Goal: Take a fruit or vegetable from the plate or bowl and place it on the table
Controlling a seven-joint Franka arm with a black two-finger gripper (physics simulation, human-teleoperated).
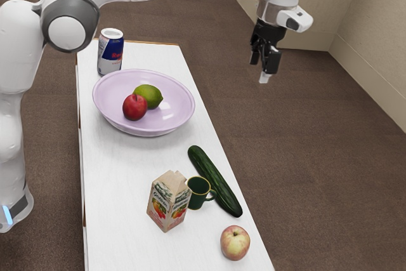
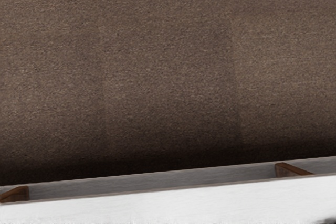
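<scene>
1. Find apple (image 1: 235,244) upright on table (image 1: 117,195), well apart from bowl (image 1: 177,103), on its near side.
2. Note carton (image 1: 166,206) also on near side of bowl, closer to it than apple.
3. Note mug (image 1: 197,195) just beside carton, likewise on near side of bowl.
4. Find cucumber (image 1: 216,181) on table, running from near bowl away toward apple.
5. Find task candidates, red fruit (image 1: 134,108) and lime (image 1: 152,95), side by side inside bowl. Cannot confirm contact between them.
6. Note can (image 1: 110,55) standing just beyond bowl.
7. Find gripper (image 1: 264,68) raised, well apart from bowl, out past table edge toward the exterior view's right. Cannot tell how far open. See nothing held. In wrist view, note table edge and floor (image 2: 168,77) below.
8. Progress: record no pick under way. Cannot tell, for apple or cucumber, a completed placement from original layout. Judge transfer unconfirmed, probably not begun.
9. Remaining, if so judged: bring gripper over bowl, close on red fruit or lime, lift clear of rim, set down on bare table beside bowl, release. Watch for neighbouring fruit rolling during grasp.
</scene>
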